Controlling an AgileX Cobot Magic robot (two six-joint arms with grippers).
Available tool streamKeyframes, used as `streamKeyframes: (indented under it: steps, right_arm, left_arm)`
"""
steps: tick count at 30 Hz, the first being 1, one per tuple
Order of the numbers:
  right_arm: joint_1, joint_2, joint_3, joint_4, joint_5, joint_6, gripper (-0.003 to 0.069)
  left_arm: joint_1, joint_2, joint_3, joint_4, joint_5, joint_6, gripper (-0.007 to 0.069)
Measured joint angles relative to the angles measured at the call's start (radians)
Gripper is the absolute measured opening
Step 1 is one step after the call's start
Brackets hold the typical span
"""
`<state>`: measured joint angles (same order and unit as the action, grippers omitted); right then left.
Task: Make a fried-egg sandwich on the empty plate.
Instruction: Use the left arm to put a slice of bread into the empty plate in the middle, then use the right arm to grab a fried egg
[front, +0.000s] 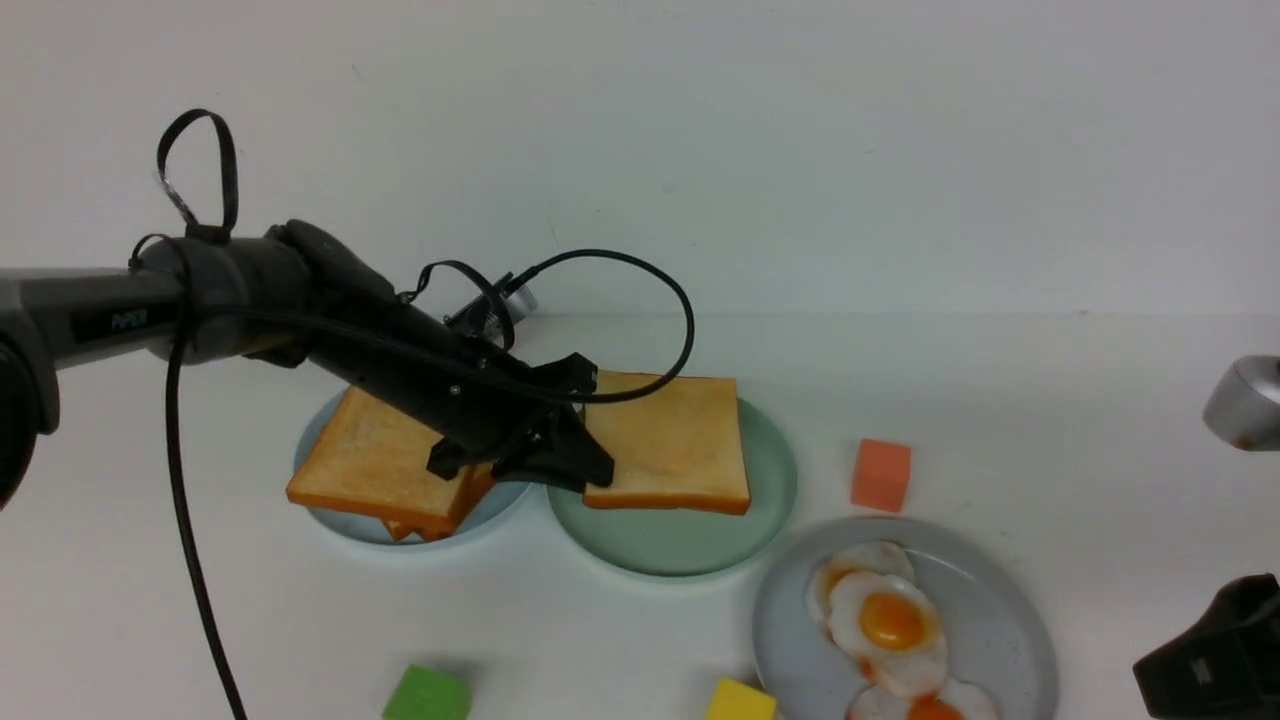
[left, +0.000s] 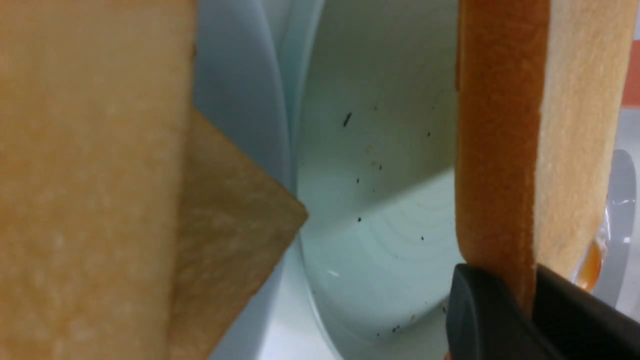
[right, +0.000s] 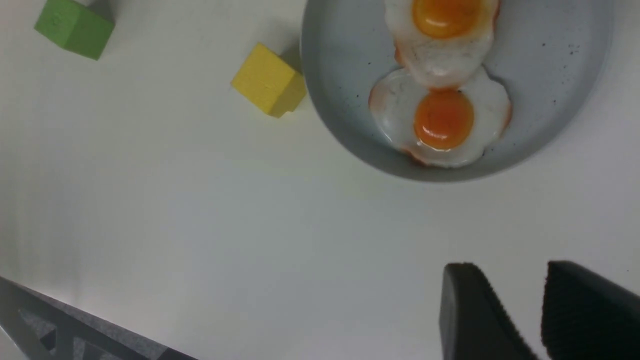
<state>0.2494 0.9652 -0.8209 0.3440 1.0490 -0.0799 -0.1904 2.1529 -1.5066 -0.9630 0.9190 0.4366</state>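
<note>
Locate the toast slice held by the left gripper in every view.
Front: toast slice centre, over the mint-green plate.
Left wrist: right side, edge-on in the left gripper.
Right wrist: not in it.
Shared landmark: grey plate of fried eggs, all three views.

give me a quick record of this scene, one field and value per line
left tool: shut on the edge of a toast slice
toast slice: over the mint-green plate, no egg on it
toast stack: on the pale-blue plate
fried eggs: on the grey plate
right tool: open, empty, above the table
on the table: orange block, green block, yellow block
</note>
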Motion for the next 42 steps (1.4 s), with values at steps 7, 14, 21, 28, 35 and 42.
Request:
streamKeyframes:
  steps: [7, 14, 21, 28, 35, 42]
  right_arm:
    - [0.000, 0.000, 0.000, -0.004, -0.019, 0.000, 0.0241]
    - [0.000, 0.000, 0.000, -0.001, -0.046, 0.000, 0.0241]
    - [0.000, 0.006, -0.001, -0.002, -0.047, -0.001, 0.0241]
    - [0.000, 0.153, -0.050, -0.010, -0.065, -0.001, 0.0258]
    - [-0.014, 0.373, -0.054, 0.026, -0.201, -0.001, 0.0341]
    - [-0.138, 0.504, -0.058, 0.235, -0.265, -0.210, 0.0375]
  left_arm:
    - [0.000, 0.000, -0.001, 0.023, 0.020, -0.029, 0.0227]
    - [0.000, 0.000, -0.045, 0.052, 0.087, -0.047, 0.0380]
    - [0.000, -0.009, -0.222, 0.152, 0.219, -0.189, 0.0397]
    - [0.000, -0.197, -0.311, 0.390, 0.290, -0.289, 0.0355]
    - [0.000, -0.505, -0.099, 0.399, 0.285, -0.166, 0.0125]
    - [-0.018, -0.768, 0.216, 0.323, 0.168, 0.051, -0.0013]
